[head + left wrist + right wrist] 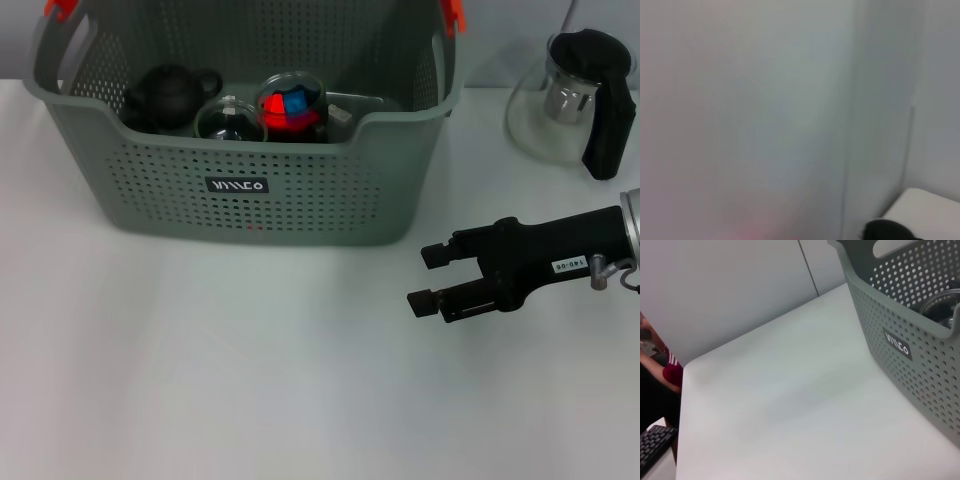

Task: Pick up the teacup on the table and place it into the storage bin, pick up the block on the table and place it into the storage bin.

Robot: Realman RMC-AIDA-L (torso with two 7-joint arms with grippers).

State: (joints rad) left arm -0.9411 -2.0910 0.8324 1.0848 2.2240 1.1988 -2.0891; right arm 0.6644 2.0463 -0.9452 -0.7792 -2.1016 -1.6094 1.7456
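The grey-green perforated storage bin (250, 170) stands at the back left of the white table; it also shows in the right wrist view (920, 365). Inside it lie a clear glass teacup (228, 120), a second glass cup (291, 82) holding a red and blue block (287, 106), and a small black teapot (165, 95). My right gripper (426, 279) is open and empty. It hovers low over the table to the right of the bin's front corner, fingers pointing left. My left gripper is out of view; its wrist view shows mostly a wall.
A glass teapot (575, 100) with a black lid and handle stands at the back right, behind my right arm. The white table (250, 370) stretches in front of the bin. A person's arm (665, 372) and a keyboard (652, 445) lie beyond the table's edge.
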